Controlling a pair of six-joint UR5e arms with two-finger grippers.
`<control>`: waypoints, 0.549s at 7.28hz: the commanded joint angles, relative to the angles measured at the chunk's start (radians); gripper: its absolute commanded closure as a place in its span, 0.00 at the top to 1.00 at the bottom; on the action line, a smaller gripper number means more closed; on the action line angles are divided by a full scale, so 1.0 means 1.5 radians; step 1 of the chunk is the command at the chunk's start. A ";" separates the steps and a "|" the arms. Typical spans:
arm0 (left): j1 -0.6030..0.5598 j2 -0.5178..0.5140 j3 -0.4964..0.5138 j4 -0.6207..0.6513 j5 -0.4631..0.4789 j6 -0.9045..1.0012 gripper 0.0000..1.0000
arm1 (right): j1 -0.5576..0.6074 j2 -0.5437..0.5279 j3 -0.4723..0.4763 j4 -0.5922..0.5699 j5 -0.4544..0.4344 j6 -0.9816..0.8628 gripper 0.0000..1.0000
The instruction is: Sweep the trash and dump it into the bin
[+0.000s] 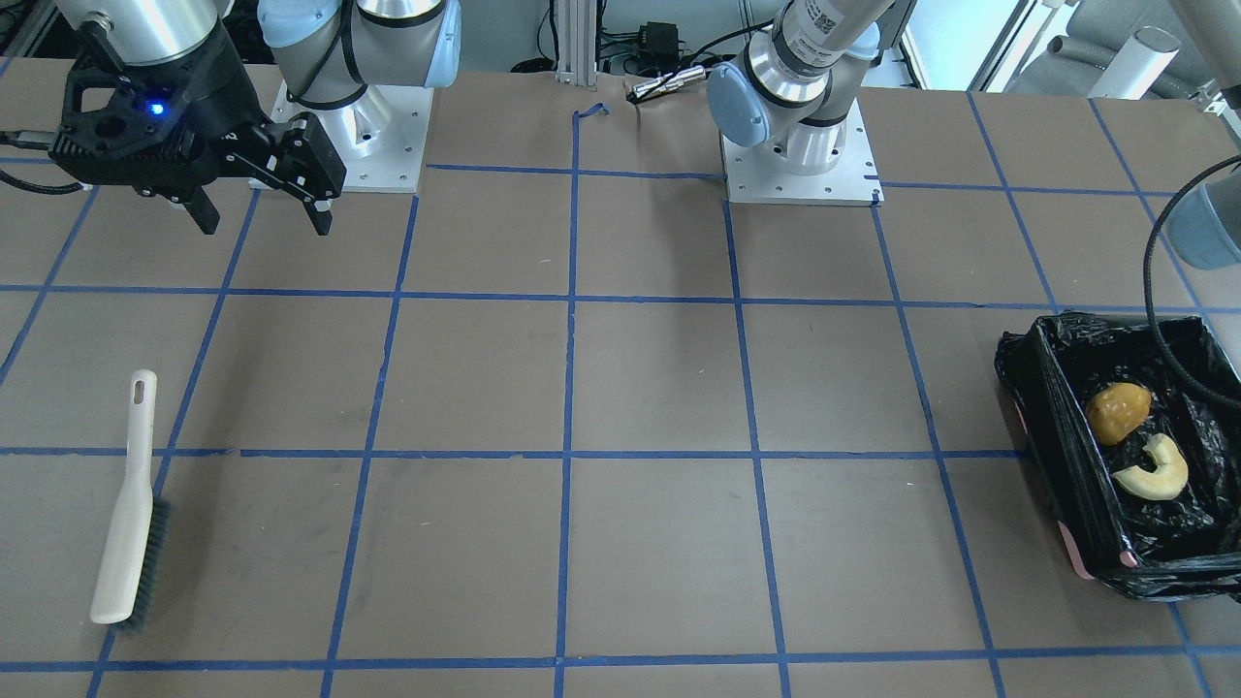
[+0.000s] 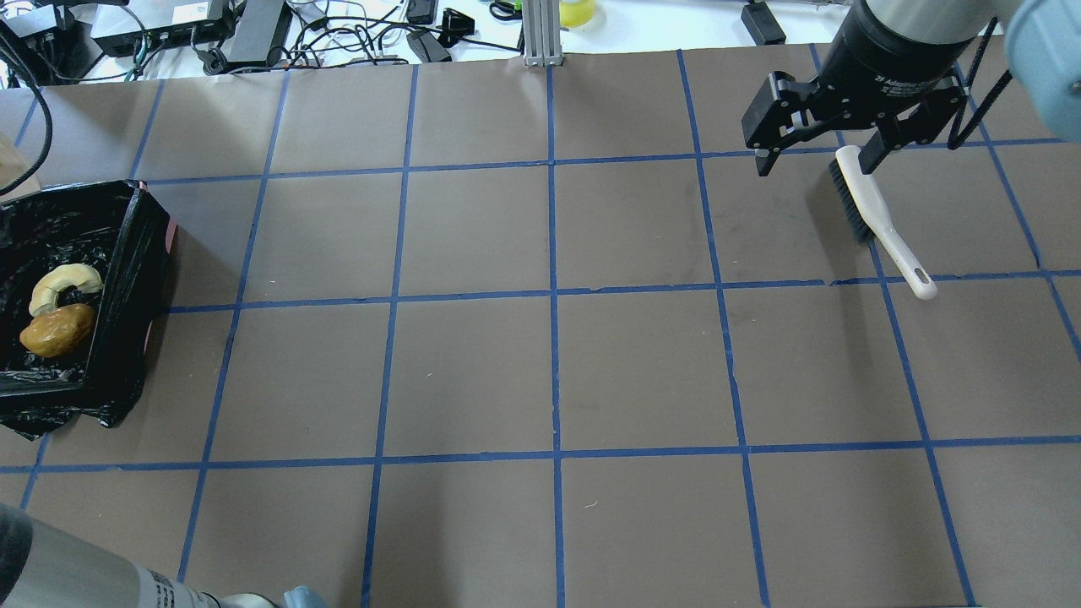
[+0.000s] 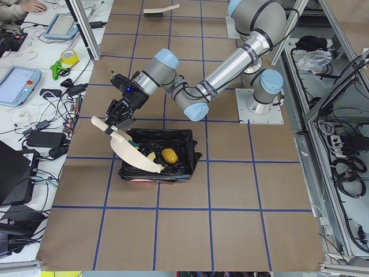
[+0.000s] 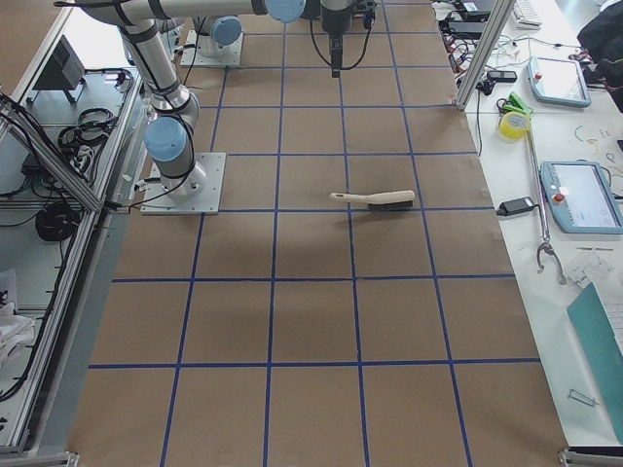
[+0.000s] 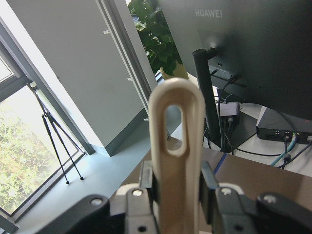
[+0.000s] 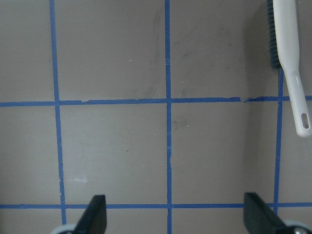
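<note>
Dustpan (image 5: 175,170): its looped handle end stands up close in front of the left wrist camera, pinched between two fingers. In the left side view the pan (image 3: 135,154) hangs tilted, with its wide mouth lowered over the bin. Whether it touches the liner cannot be told.
Left gripper (image 5: 176,187): clamped tight on the dustpan handle. In the left side view it (image 3: 118,114) hangs just beyond the bin's far edge.
Bin (image 1: 1071,436): sits at the left end of the table, lined with crinkled black plastic, with a pink corner showing.
Lump (image 1: 1117,411): golden-brown, lying on the liner inside the bin, just beside the rind.
Rind (image 1: 1154,470): a pale curved slice, also inside the bin, on the side of the lump farther from the robot.
Right gripper (image 2: 815,160): fingers spread wide with nothing between them, raised above the right side of the table.
Brush (image 2: 874,215): lies flat on the table below the right gripper and a little to one side, untouched and well apart from the bin.
Table (image 1: 659,388): brown, with a grid of blue tape.
</note>
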 commanded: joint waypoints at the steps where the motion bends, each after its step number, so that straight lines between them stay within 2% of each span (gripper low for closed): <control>1: -0.010 0.004 -0.025 0.060 0.001 0.026 0.00 | -0.001 0.000 -0.001 0.001 0.000 -0.002 1.00; 4: -0.019 0.007 -0.035 0.127 0.000 0.049 0.00 | -0.001 -0.003 0.001 0.002 0.000 -0.002 1.00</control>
